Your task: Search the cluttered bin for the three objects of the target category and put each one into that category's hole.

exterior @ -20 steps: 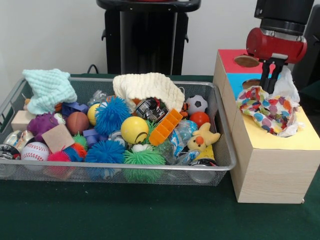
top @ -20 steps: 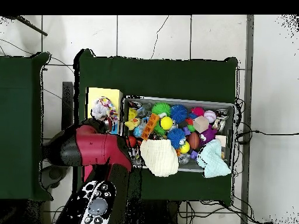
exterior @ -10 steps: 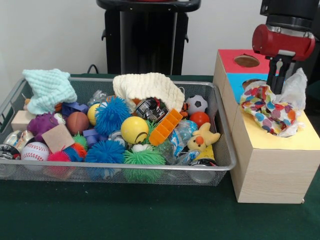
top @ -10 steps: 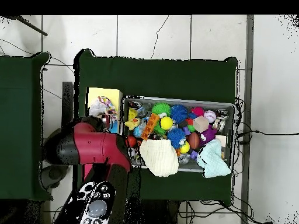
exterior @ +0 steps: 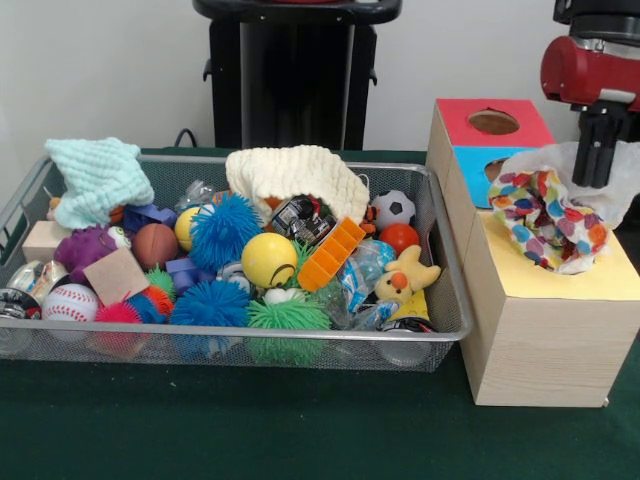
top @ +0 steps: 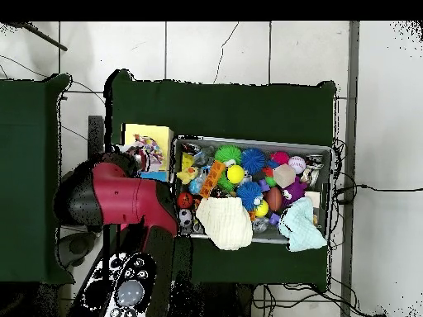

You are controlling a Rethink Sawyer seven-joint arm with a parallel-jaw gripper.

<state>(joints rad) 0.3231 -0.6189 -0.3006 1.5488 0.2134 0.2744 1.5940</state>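
Observation:
A multicoloured spotted cloth (exterior: 552,215) hangs bunched over the yellow top (exterior: 520,278) of the wooden sorting box, near the blue section (exterior: 472,170). My gripper (exterior: 597,180) comes down from the red arm at the top right and is shut on the cloth's upper edge. In the overhead view the spotted cloth (top: 147,155) lies on the box, and the red arm (top: 116,196) covers the gripper. A cream knitted cloth (exterior: 295,172) and a mint cloth (exterior: 98,175) lie in the wire bin (exterior: 300,347).
The box's red section has a round hole (exterior: 494,122). Spiky balls, a yellow ball (exterior: 268,259), a baseball (exterior: 70,302), a soccer ball (exterior: 396,207), an orange block (exterior: 332,254) and a plush toy (exterior: 405,275) crowd the bin. The black pedestal (exterior: 295,70) stands behind.
The gripper has moved to the right and slightly up, while the spotted cloth has stayed on the box's yellow top, only shifted a little.

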